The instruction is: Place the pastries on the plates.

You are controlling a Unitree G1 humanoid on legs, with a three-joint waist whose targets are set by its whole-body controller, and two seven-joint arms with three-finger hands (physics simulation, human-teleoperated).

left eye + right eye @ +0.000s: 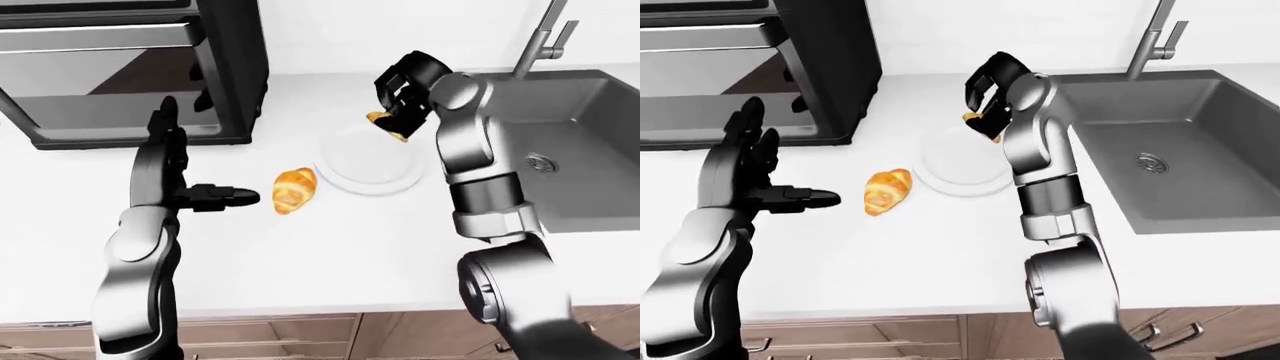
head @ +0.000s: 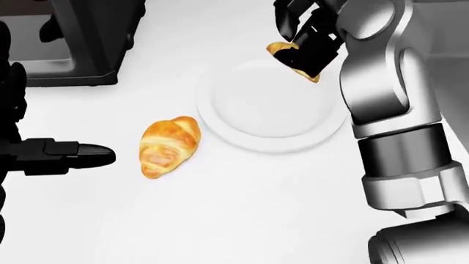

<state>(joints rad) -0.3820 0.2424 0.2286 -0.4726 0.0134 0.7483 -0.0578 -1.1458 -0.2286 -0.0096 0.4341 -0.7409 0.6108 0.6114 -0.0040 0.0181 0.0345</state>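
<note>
A white plate lies on the white counter in the middle of the head view. My right hand is shut on a small golden croissant, held in the air over the plate's upper right rim. A second, larger croissant lies on the counter just left of the plate. My left hand hovers open at the left of that croissant, one finger pointing toward it, apart from it.
A dark toaster oven stands at the upper left of the counter. A grey sink with a faucet lies to the right. The counter's near edge runs above wooden drawers.
</note>
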